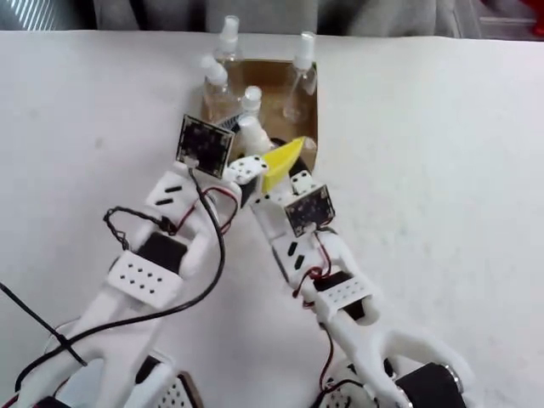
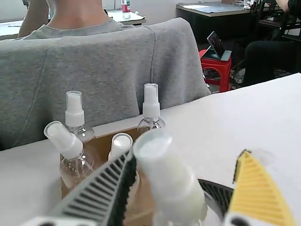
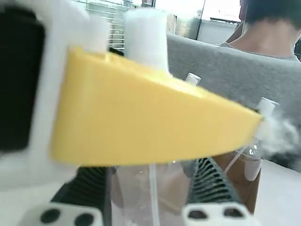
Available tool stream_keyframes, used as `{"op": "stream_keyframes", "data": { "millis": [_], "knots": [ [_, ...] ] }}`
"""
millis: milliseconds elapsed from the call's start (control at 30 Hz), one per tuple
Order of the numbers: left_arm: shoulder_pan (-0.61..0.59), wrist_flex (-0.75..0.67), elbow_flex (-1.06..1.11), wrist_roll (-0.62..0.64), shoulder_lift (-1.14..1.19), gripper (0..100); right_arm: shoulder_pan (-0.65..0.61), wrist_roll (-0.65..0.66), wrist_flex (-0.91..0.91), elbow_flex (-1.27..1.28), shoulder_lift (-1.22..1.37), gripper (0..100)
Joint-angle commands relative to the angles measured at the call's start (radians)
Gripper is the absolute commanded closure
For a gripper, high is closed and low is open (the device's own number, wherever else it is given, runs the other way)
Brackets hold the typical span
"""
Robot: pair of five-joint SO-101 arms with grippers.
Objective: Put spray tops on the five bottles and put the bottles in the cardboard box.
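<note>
Right gripper (image 3: 149,188) is clamped on the clear bottle (image 3: 131,183) over the box's (image 1: 311,119) near edge. The left gripper (image 2: 164,188) is open around the spray top (image 2: 162,160) above it. A tilted top could jam on the neck, or the bottle could slip and topple the four neighbours (image 1: 302,81).

high: overhead, looking down on table (image 1: 442,127) | wrist views: close, level, facing cardboard box (image 1: 274,92) | shared: box

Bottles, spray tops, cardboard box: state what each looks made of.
Bottles: clear and glossy, probably plastic, though glass is possible. The brown of the box shows through them.
Spray tops: white opaque plastic by the look, smooth with a slight sheen.
Cardboard box: plain brown cardboard, matte, with no shine on its walls.
</note>
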Motion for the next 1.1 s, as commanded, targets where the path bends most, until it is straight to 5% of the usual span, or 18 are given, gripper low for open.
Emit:
{"op": "stream_keyframes", "data": {
  "millis": [0,367,1067],
  "knots": [
    [0.007,-0.009,-0.011,0.003,-0.008,67,0.016,-0.006,-0.015,-0.031,-0.004,98.1],
    [0.01,-0.012,-0.021,0.003,-0.013,66,0.018,-0.006,-0.015,-0.031,0.002,98.1],
    [0.044,0.183,-0.02,0.002,-0.418,67,0.018,-0.006,0.031,-0.031,-0.004,98.1]
  ]
}}
